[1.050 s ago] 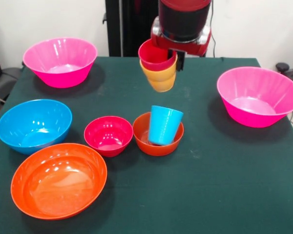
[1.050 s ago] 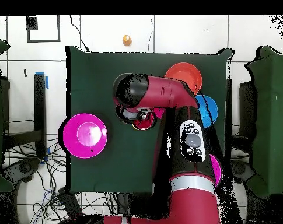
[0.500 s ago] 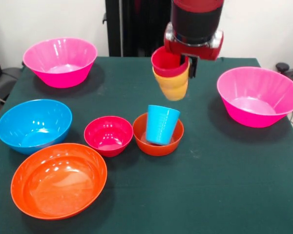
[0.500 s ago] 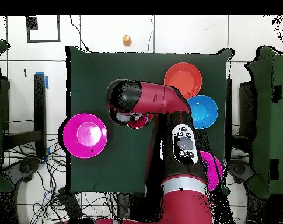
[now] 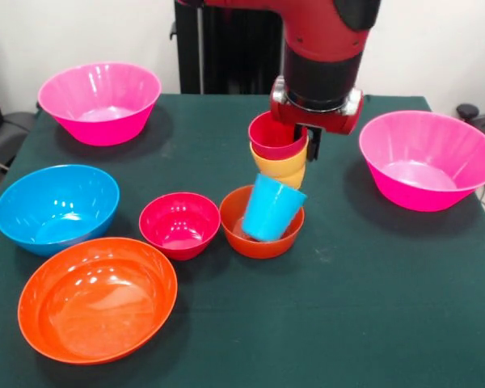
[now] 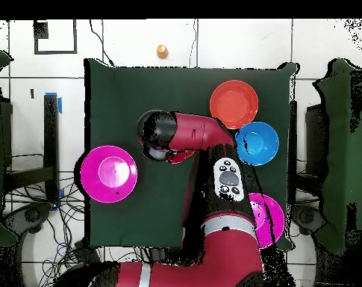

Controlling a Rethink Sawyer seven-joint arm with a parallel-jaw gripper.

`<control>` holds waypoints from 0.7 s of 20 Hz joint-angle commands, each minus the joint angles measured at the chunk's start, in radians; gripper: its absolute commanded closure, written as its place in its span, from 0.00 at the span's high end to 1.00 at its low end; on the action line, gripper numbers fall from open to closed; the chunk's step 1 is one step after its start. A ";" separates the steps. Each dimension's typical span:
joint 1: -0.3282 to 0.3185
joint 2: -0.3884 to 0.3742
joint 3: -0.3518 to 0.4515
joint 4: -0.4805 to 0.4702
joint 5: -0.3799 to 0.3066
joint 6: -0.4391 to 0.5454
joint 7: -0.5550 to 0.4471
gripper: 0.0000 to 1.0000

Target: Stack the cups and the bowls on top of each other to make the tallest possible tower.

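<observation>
- Dark green cloth covers the desk (image 5: 372, 307), on which the bowls are spread.
- A nested pair, the red cup (image 5: 276, 137) seated in the orange cup (image 5: 281, 167), is held in the hand (image 5: 305, 139), which is closed on the pair's rim, one finger seen at its right side.
- The pair's base is seen touching the blue cup (image 5: 270, 209), which leans to the right inside the small orange bowl (image 5: 259, 237).
- The step in hand is judged to be the nesting of the held pair into the blue cup.
- Because the blue cup is tilted, the next move is thought to call for the pair to be lifted clear, centred over the cup's mouth, and lowered straight.
- Just left stands the small crimson bowl (image 5: 179, 224); farther left lie the blue bowl (image 5: 55, 206) and the wide orange bowl (image 5: 97, 297).
- The left pink bowl (image 5: 99, 102) and right pink bowl (image 5: 428, 158) stand apart at the far corners, not yet stacked.
</observation>
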 commanded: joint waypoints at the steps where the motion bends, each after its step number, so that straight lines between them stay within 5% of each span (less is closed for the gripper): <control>1: 0.023 0.027 -0.010 0.031 -0.071 0.035 0.052 0.00; 6: 0.030 -0.019 -0.038 0.005 -0.092 0.111 -0.005 0.00; 14: 0.059 -0.095 -0.090 -0.157 -0.257 0.206 -0.153 0.00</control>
